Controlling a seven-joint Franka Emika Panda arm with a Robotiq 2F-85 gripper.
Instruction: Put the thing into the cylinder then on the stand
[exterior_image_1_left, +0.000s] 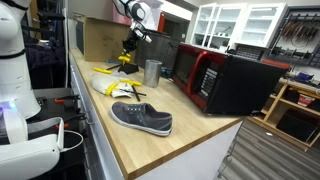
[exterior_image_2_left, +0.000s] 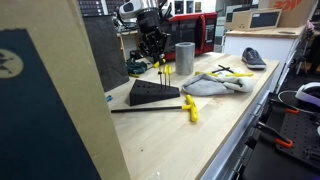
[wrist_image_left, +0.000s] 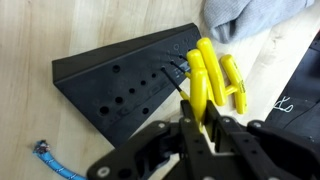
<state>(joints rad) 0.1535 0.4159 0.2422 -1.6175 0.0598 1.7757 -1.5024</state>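
The gripper (exterior_image_1_left: 133, 47) hangs over the far end of the pale wood-grain counter (exterior_image_1_left: 190, 140), just above the stand (exterior_image_1_left: 125, 60), a small black wedge. In the wrist view the stand (wrist_image_left: 208, 75) shows beside smooth, rounded yellow handles, and the gripper (wrist_image_left: 203, 125) holds one of them, its black fingers (wrist_image_left: 218, 140) drawn close together. The yellow handle of the thing (wrist_image_left: 176, 88), a T-handle hex key with a thin black pin for a shaft, lies between the jaws; they pinch it. The pin runs from the fingertips to the edge of the matte black wedge (wrist_image_left: 120, 85), a flat sloped plate drilled with rows of round holes, lying left of the handles. Near that view's bottom left lies a frayed blue cord (wrist_image_left: 55, 160). The cylinder (exterior_image_1_left: 152, 71), a straight-sided grey metal cup, stands upright just right of the stand, apart from it, and left of the glossy red-fronted microwave (exterior_image_1_left: 225, 80). In an exterior view a long dark rod (exterior_image_2_left: 150, 108) with a yellow handle lies flat in front of the wedge (exterior_image_2_left: 152, 95). A limp grey and off-white fabric (exterior_image_1_left: 108, 85) lies near the stand, and a grey shoe (exterior_image_1_left: 142, 118) with a white sole sits nearer, well apart.
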